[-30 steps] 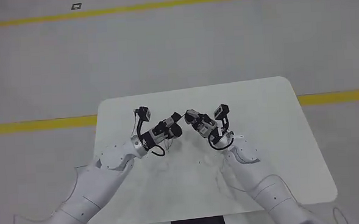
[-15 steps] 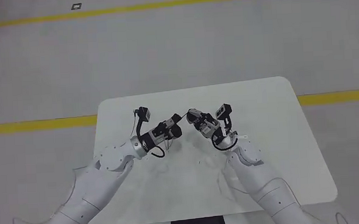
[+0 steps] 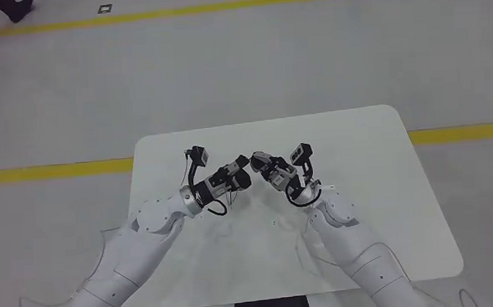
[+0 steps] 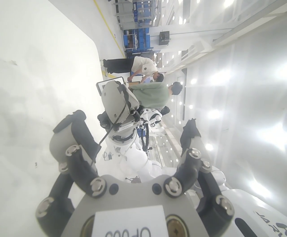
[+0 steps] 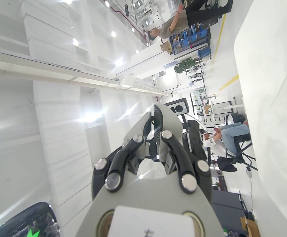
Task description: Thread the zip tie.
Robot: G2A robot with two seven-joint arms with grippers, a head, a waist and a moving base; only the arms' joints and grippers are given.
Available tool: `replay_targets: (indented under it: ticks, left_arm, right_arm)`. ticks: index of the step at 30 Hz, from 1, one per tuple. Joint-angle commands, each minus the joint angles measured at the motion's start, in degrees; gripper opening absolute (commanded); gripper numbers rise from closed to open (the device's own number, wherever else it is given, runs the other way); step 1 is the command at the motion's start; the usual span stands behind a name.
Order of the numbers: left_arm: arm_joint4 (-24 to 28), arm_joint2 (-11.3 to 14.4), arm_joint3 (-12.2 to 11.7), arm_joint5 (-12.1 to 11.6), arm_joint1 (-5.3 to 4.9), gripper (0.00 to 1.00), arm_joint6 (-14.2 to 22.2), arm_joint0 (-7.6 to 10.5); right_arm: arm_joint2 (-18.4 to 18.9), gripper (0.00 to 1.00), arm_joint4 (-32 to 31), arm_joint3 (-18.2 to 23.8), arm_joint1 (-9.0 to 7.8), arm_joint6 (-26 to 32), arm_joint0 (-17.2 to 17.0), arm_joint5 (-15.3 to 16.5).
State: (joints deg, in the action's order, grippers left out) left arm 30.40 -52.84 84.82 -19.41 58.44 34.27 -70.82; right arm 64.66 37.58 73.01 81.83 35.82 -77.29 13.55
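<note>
White table (image 3: 380, 146) lies beneath both arms, whose grippers nearly meet above its middle. Left gripper (image 4: 132, 121): fingers spread wide apart, holding nothing. Right gripper (image 5: 157, 116): fingers pressed together. Zip tie (image 4: 99, 142), a thin black strand, runs from the right gripper to just beside one left finger (image 4: 77, 134).

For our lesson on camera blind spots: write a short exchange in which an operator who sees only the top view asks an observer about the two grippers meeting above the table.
Operator: Is the left gripper open?
Observer: Yes; its wrist view shows its fingers wide apart.
Operator: Where is the zip tie?
Observer: A thin dark strand, seemingly the zip tie, runs from between the right gripper's shut fingers toward one left finger.
</note>
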Motion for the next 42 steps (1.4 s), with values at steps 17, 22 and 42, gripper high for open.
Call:
replay_targets:
  ticks: [17,22,42]
  left_arm:
    - [-2.1,-1.6,1.9,1.4,0.08,0.92,-1.2,-1.45]
    - [-2.6,-2.0,2.4,1.3,0.1,0.69,-1.1,-1.91]
    - [-3.5,-3.1,3.1,2.0,0.36,0.48,-1.5,-2.98]
  right_arm:
    - [1.8,0.0,-12.0,5.9,-1.56,-4.4,-2.6,-2.5]
    - [2.0,0.0,-13.6,6.6,-1.82,-5.2,-3.0,-2.8]
    - [1.4,0.0,-16.2,6.5,-2.32,-6.0,-3.2,-2.2]
